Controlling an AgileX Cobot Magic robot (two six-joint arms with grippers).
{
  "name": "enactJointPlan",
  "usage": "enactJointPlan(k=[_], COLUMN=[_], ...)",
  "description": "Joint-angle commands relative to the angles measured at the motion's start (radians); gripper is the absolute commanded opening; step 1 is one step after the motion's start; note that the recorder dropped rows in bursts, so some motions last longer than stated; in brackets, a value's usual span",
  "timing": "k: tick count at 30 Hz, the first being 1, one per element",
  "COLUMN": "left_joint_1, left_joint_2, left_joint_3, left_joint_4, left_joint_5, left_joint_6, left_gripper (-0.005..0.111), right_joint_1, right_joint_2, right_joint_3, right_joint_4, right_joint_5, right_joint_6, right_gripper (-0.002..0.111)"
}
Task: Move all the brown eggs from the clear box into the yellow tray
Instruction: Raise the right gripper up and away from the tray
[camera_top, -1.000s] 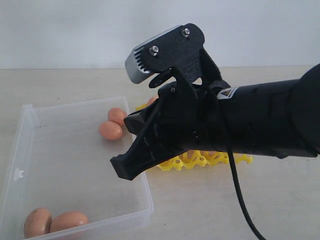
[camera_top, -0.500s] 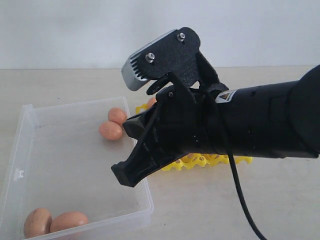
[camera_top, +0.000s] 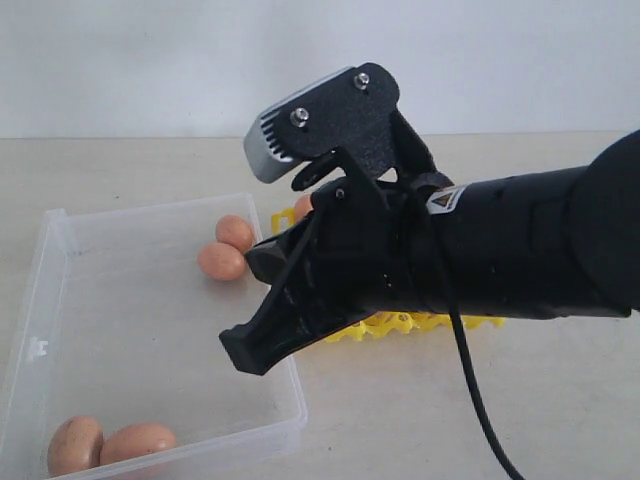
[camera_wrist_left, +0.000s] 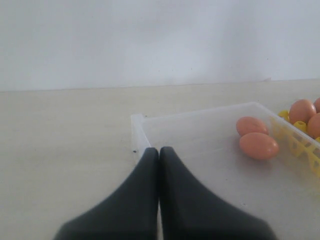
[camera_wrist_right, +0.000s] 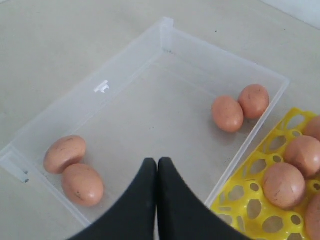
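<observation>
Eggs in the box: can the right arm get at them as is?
Probably yes. The right gripper hangs above the lidless box, and nothing lies between it and the four eggs there. Its jaws are shut, so they would need to open first.

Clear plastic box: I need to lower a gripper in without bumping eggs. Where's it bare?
In the transparent box the middle floor is bare, between one pinkish-brown egg pair and the other pair. Those corners are crowded.

Exterior close and slanting down from above, right wrist steeply downward, left wrist low, all three on the clear box (camera_top: 140, 300).
</observation>
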Motion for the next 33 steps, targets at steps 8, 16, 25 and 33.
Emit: enactJointPlan(k=[8, 16, 25, 33], left_joint_1=[-0.004, -0.004, -0.004, -0.004], left_joint_2=[-0.003, -0.003, -0.003, -0.003], left_joint_3=[-0.003, -0.003, -0.003, -0.003], left_joint_4=[-0.005, -0.005, -0.005, -0.005], left_joint_5=[-0.001, -0.001, -0.001, -0.001], left_joint_6=[0.001, 0.001, 0.001, 0.001], left_gripper=[-0.004, -0.004, -0.004, -0.004], right_joint_1=[0.001, 0.001, 0.001, -0.006], right_joint_2=[-0.011, -0.147, -0.195, -0.195], right_joint_3=[-0.007, -0.005, -0.005, -0.005], right_joint_4=[-0.057, -0.057, -0.119, -0.466], right_joint_5=[-0.163, -0.162, -0.147, -0.235], right_joint_6=[-0.009, -0.054, -0.051, -0.004], right_gripper=[0.000, 0.000, 0.000, 0.000])
